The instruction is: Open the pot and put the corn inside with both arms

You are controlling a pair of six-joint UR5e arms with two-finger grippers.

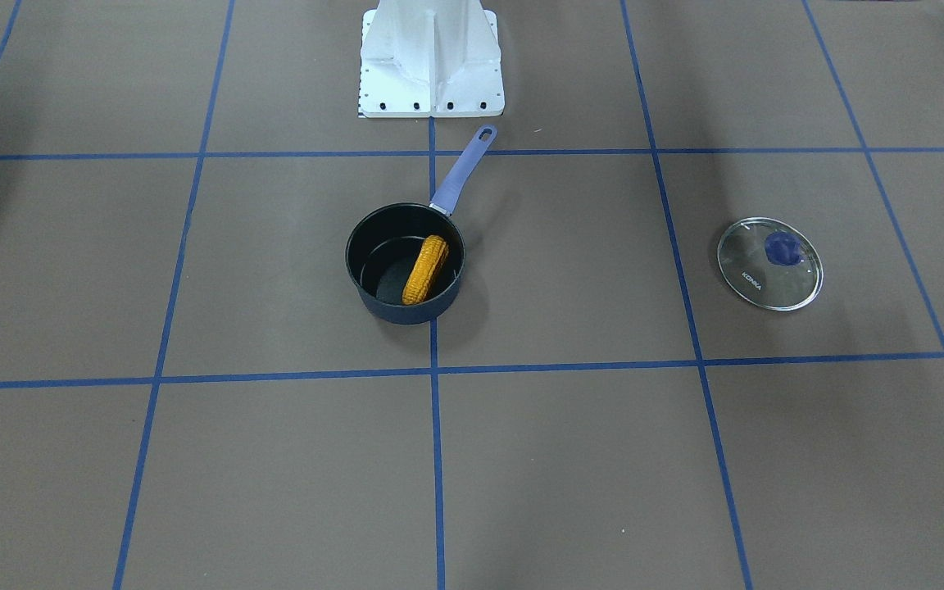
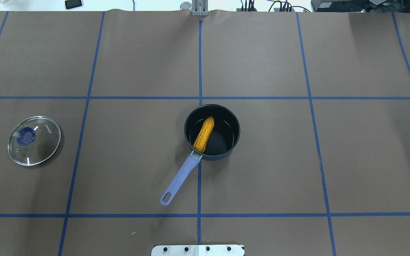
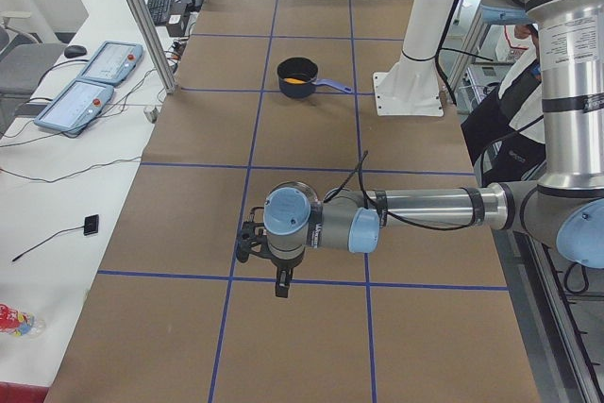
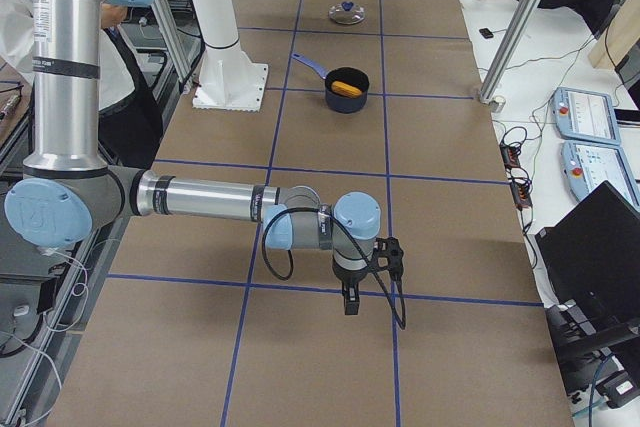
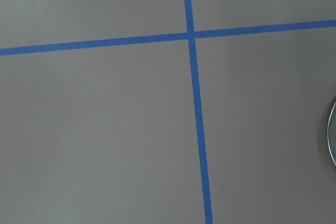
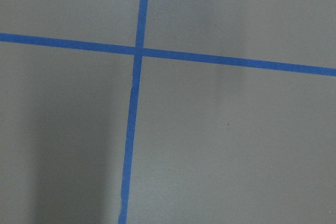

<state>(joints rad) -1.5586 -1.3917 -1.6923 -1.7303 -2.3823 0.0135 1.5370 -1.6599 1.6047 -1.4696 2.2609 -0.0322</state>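
Note:
The navy pot (image 1: 394,310) stands open at the table's middle, its lavender handle (image 1: 464,168) pointing toward the robot base. The corn (image 1: 425,269) lies inside it, leaning on the wall. Both show in the overhead view too, the pot (image 2: 222,140) and the corn (image 2: 204,134). My left gripper (image 3: 280,280) shows only in the exterior left view, far from the pot, pointing down over the table; I cannot tell if it is open. My right gripper (image 4: 350,299) shows only in the exterior right view, equally far away; its state cannot be told either.
The glass lid (image 2: 34,140) with purple knob lies flat on the table far to my left; its rim edges the left wrist view (image 5: 333,135). The white base stand (image 1: 431,57) is at the robot's side. Blue tape lines grid the brown table.

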